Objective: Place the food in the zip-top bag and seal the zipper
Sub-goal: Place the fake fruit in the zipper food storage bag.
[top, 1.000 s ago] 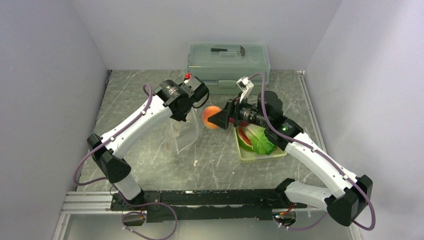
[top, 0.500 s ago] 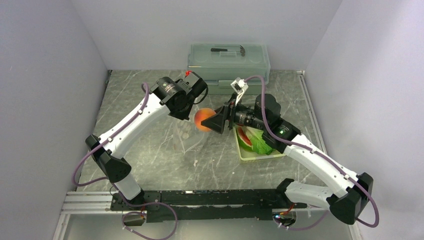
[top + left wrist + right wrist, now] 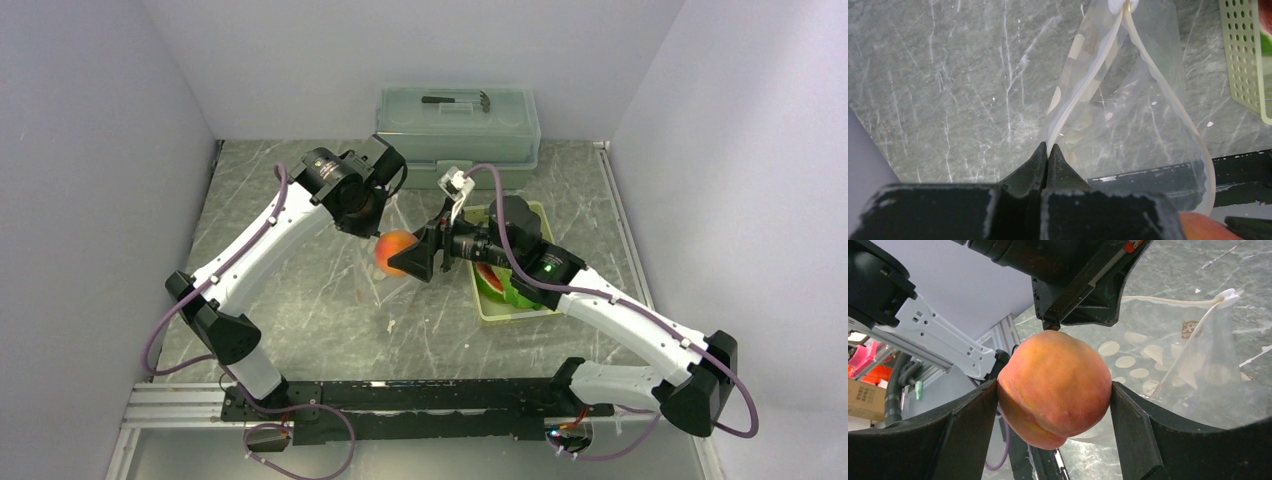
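Note:
An orange-red round fruit (image 3: 1055, 387) sits squeezed between the two black fingers of my right gripper (image 3: 1053, 386), held in the air. From above, the fruit (image 3: 388, 247) and right gripper (image 3: 399, 258) hang just to the right of my left gripper (image 3: 383, 222). The left gripper (image 3: 1048, 149) is shut on the rim of the zip-top bag (image 3: 1118, 100), a clear pouch with white dots. The bag's zipper (image 3: 1083, 85) gapes in a teardrop loop, and the bag (image 3: 1168, 365) hangs right behind the fruit. A watermelon slice (image 3: 487, 283) and lettuce (image 3: 514, 297) lie in the tray, partly hidden by the right arm.
The pale yellow-green perforated tray (image 3: 512, 314) sits right of centre, its corner (image 3: 1243, 55) near the bag. A lidded grey-green box (image 3: 457, 120) stands against the back wall. Walls close in left, right and behind. A small white scrap (image 3: 391, 325) lies on the marble tabletop.
My right gripper has carried the fruit leftward and nearer, up to the hanging bag. My left wrist has shifted slightly back and left, still gripping the bag.

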Available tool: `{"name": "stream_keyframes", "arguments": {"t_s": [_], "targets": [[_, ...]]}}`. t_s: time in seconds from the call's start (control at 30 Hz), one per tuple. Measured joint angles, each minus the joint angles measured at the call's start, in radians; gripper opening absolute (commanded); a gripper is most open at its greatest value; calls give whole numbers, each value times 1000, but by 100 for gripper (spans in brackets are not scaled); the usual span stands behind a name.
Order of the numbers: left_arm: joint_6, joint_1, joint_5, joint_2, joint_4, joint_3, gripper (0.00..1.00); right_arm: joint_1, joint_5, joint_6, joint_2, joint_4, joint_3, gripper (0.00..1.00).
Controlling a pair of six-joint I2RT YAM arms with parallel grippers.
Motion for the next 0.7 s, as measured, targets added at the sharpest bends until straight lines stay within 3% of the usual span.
{"name": "stream_keyframes", "arguments": {"t_s": [0.47,0.7], "targets": [[-14,15,106,-32,21,3,0,87,189,-80,123,-96,39,51],[-18,24,127,-47,26,3,0,144,304,-126,163,-144,73,69]]}}
